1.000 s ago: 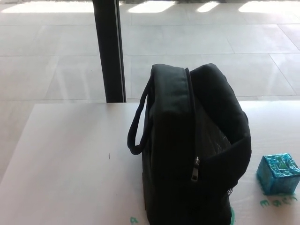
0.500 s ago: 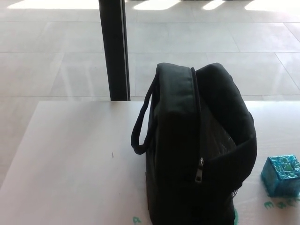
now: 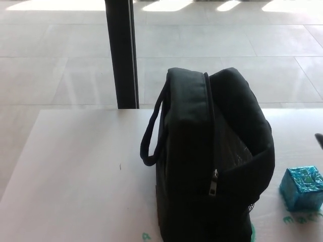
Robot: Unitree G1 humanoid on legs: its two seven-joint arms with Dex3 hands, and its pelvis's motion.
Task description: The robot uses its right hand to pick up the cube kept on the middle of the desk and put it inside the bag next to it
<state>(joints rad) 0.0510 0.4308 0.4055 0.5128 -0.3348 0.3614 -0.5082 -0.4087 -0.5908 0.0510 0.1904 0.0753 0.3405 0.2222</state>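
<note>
Head view: cube (image 3: 303,187) beside open bag (image 3: 212,161).

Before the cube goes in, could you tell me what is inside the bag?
The black bag stands unzipped; only a grey mesh lining shows in the opening. Its bottom is hidden. The blue cube sits outside it.

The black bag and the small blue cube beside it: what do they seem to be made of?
The black zippered bag looks like matte woven fabric: soft sagging walls, a zipper, mesh lining inside. The turquoise patterned cube looks glossy, perhaps plastic or foil-wrapped; its faces catch the light, but the material stays uncertain.
</note>
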